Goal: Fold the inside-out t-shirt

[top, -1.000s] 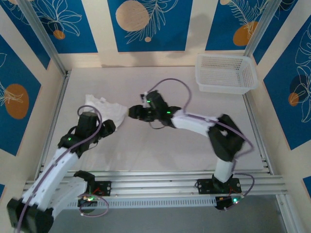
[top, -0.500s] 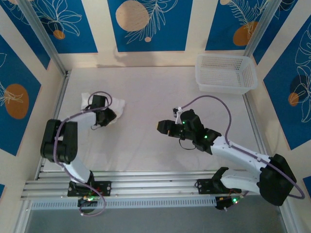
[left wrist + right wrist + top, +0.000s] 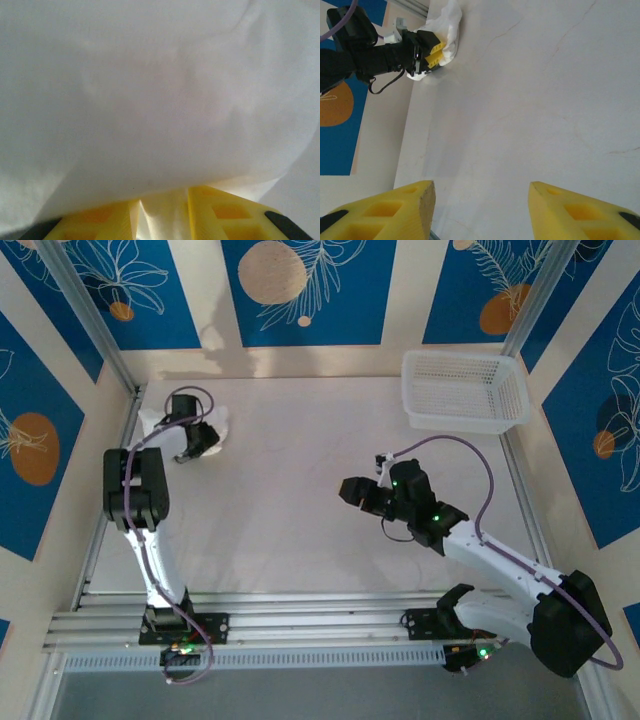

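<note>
We judge the limp t-shirt (image 3: 160, 100), pinched perhaps mid-bunch by the left fingers (image 3: 220, 212), better held by its hem; right fingers (image 3: 395, 205) gape empty.

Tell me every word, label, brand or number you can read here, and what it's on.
None can be read.
The wall panels bear only white leaf drawings and orange circles.
The white t-shirt shows plain fabric, no legible tag.
The white mesh basket shows no marking.
Anything printed on the left arm's base is too small to tell.
</note>
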Tool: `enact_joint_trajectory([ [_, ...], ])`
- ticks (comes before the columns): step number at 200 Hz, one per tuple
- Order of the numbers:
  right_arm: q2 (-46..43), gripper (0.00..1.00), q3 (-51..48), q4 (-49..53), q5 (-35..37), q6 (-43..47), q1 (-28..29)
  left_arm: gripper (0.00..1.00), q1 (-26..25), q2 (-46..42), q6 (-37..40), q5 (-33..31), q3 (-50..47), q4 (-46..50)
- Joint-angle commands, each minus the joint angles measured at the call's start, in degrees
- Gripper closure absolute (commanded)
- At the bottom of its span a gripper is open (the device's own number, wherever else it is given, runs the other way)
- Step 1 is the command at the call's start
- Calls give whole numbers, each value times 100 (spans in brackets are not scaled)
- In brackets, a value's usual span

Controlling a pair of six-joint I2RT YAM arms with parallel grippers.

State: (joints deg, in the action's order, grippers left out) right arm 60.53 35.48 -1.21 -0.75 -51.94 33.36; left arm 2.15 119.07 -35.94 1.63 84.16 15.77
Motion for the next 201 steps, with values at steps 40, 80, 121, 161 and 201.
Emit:
enact_joint_trajectory([
  [40, -192, 48, -92, 81, -342, 126, -216, 58, 291, -592, 166, -241, -207, 294],
  [80, -178, 48, -97, -2, -470, 84, -217, 64, 736, -754, -291, -309, -561, 525],
  [121, -252, 47, -54, 66, -477, 165, -250, 68, 953, -170, -273, -53, 40, 453],
  [161, -305, 47, 83, 196, -533, 271, -337, 70, 955, 378, -56, -294, 1049, 684],
  [201, -349, 47, 113, 260, -601, 303, -478, 71, 1006, 940, 231, -570, 1809, 663],
])
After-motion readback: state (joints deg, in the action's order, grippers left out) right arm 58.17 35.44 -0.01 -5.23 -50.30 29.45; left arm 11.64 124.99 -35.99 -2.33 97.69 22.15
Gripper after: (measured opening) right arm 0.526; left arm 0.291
